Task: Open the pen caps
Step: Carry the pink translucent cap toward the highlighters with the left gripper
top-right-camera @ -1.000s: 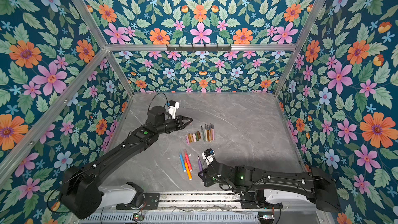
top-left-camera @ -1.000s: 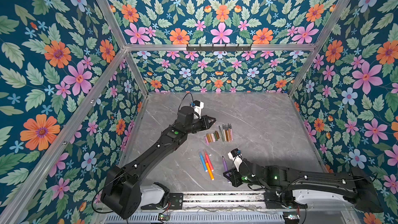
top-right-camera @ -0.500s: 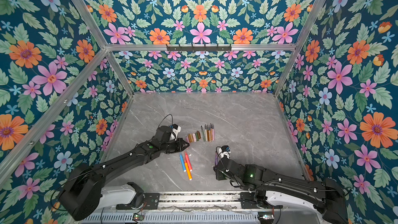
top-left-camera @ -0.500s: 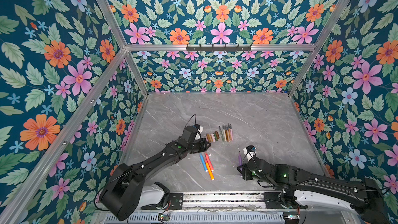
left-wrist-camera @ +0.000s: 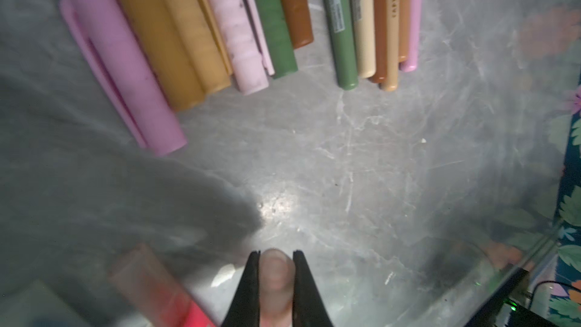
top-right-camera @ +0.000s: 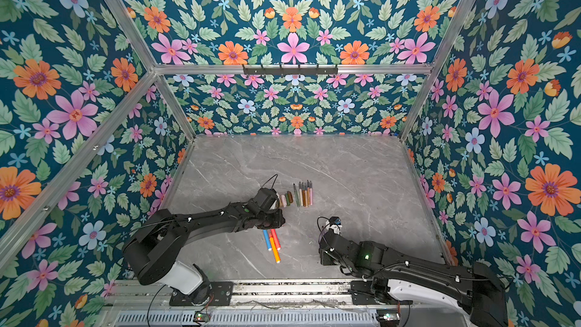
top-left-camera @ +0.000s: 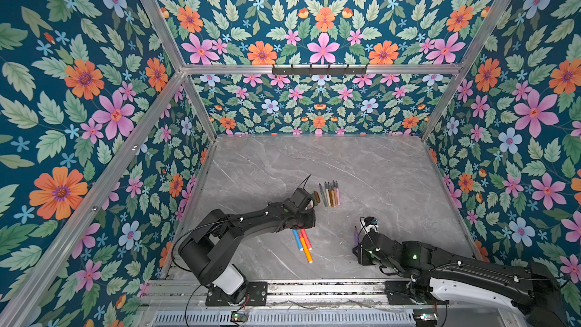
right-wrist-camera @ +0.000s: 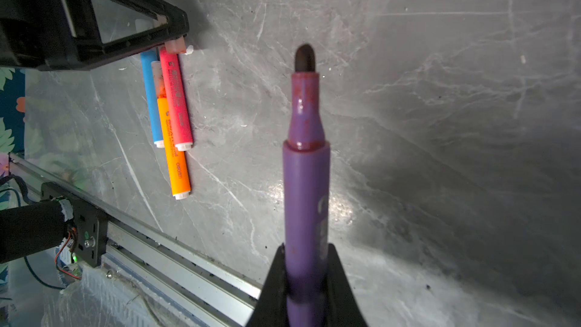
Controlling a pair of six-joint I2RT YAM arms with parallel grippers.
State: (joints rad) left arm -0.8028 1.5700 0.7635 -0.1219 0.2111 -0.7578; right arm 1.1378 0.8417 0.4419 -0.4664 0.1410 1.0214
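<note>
- Six loose pen caps (left-wrist-camera: pixel 195 27) lie side by side on the grey desk (top-left-camera: pixel 361 168): pink, mustard, tan, pale pink, green and brown. All lie flat, their sides touching or nearly so.
- In both top views this row is at 9 o'clock of the uncapped pens (top-left-camera: pixel 329 193) and just beside them. The pens lie parallel, with their pointed tips toward 12 o'clock.
- The left fingers (left-wrist-camera: pixel 254 262) are drawn narrow and pinch a seventh, translucent cap (left-wrist-camera: pixel 276 275) by its sides. Its rounded end shows between the tips. In the top views they are at 6 o'clock of the cap row, near it.
- A blue marker (right-wrist-camera: pixel 151 99), a red marker (right-wrist-camera: pixel 176 102) and an orange marker (right-wrist-camera: pixel 174 152) lie together at 6 o'clock of the left fingers, pressed against one another.
- The held cap is just beside the red marker's far end. Whether they touch cannot be told.
- The right fingers (right-wrist-camera: pixel 273 272) are narrow too, clamped on a purple marker (right-wrist-camera: pixel 306 184). Its dark tip is bare and reaches out well past them.
- In a top view this marker is at 3 o'clock of the three markers, apart from them.
</note>
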